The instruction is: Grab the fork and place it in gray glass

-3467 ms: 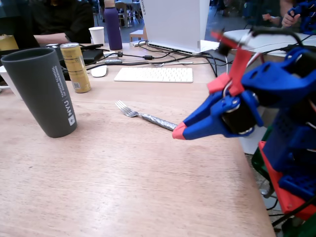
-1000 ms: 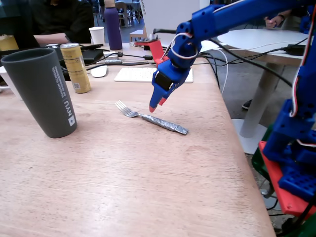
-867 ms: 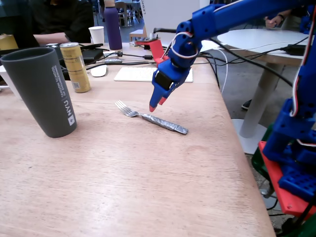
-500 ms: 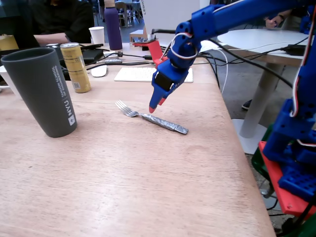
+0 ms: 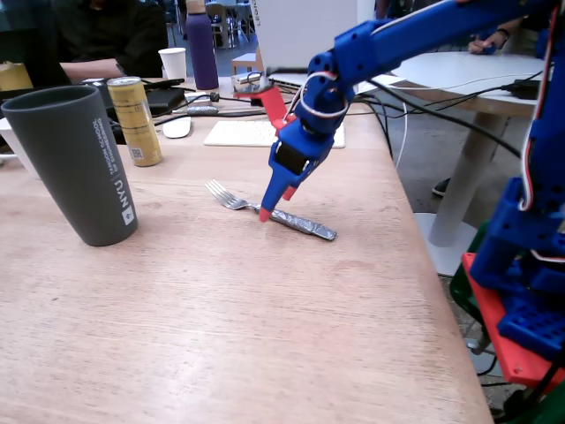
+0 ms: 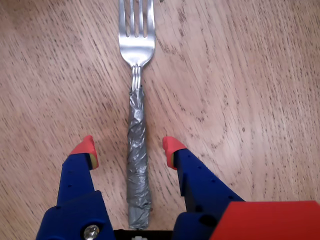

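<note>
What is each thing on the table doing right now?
Silver metal fork with foil-wrapped handle: lying flat on the table, not gripped.
Blue gripper with red fingertips: open, straddling the fork's handle.
Tall dark gray tumbler: upright.
Slim gold drink can: upright.

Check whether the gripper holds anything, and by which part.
Nothing held. The gripper is open, its fingertips on either side of the fork's foil-wrapped handle without touching it.

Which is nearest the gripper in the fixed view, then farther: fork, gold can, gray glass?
From the gripper:
1. Fork: on the table directly under the open jaws.
2. Gold can: back left.
3. Gray glass: far left, near edge.
</note>
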